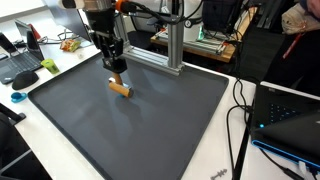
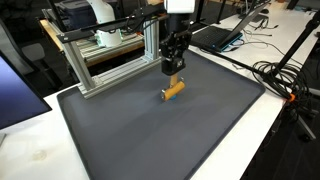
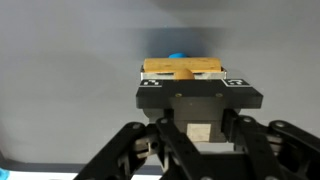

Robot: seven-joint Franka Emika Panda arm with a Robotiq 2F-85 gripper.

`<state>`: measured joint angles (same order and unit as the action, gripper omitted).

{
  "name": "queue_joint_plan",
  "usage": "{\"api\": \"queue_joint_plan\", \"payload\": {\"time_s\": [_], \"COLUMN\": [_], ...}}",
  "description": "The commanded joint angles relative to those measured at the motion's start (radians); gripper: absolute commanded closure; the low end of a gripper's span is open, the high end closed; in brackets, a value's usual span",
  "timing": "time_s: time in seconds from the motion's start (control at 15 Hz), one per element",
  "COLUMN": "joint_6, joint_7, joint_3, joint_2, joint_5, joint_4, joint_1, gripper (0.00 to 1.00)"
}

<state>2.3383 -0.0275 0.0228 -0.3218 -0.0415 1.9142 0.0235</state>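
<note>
Hovering over dark mat (image 1: pixel 130 130) on lab bench (image 2: pixel 30 150) w/ laptops (image 1: pixel 290 118), jaws clamp wood roller (image 3: pixel 180 68).

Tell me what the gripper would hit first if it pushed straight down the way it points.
The wooden roller, sitting between the fingertips of the gripper; past it, the dark mat. Whether the roller rests on the mat or hangs just above is unclear.

No words, numbers or brand names can be read in any of the pictures. Two small black-and-white marks (image 3: pixel 152 84) are seen on the gripper (image 3: pixel 193 84) in the wrist view, but nothing on them can be made out.
</note>
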Motion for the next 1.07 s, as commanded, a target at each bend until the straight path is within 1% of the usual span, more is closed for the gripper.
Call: {"api": "queue_joint_plan", "payload": {"time_s": [0.0, 0.47, 0.8, 1.0], "joint_6": [-0.023, -0.086, -0.105, -0.168], "joint_7": [-0.029, -0.031, -0.021, 0.008], "joint_3": [-0.003, -0.004, -0.002, 0.008], "joint_2": [-0.034, -0.038, -0.054, -0.034], "joint_5": [0.021, 0.029, 0.022, -0.006], "joint_4": [-0.027, -0.020, -0.024, -0.029], "joint_1": [0.017, 0.021, 0.019, 0.008], "gripper": [0.78, 0.78, 0.78, 0.78]}}
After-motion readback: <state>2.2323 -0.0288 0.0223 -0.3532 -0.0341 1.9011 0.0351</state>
